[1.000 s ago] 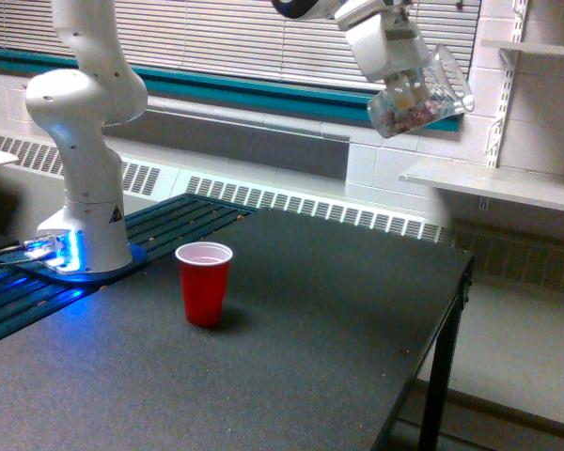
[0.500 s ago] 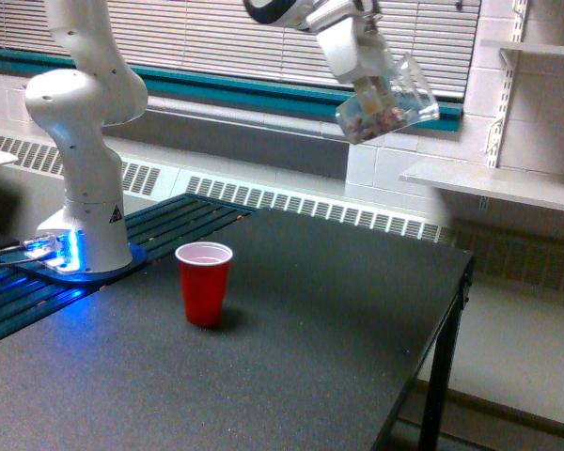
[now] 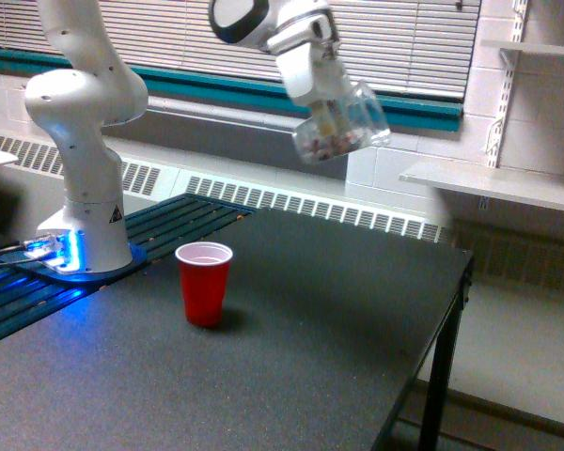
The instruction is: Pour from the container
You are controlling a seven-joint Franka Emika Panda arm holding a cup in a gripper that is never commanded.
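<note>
Hanging high above the black table (image 3: 291, 376), the gripper (image 3: 327, 105) is clamped on the clear jar (image 3: 343, 127), which is tilted with small pink and whitish pieces settled at its lower end. A red cup (image 3: 205, 282) stands upright on the table, well below the jar and toward the exterior view's left, near the arm's white base (image 3: 85, 225).

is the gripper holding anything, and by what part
Yes: the gripper holds the clear container, gripped at its lower part, away from the rim; exact contact is blurred.

End effector (image 3: 327, 101) gripping tilted clear container (image 3: 343, 125), high above red cup (image 3: 204, 282) on black table (image 3: 357, 357)
</note>
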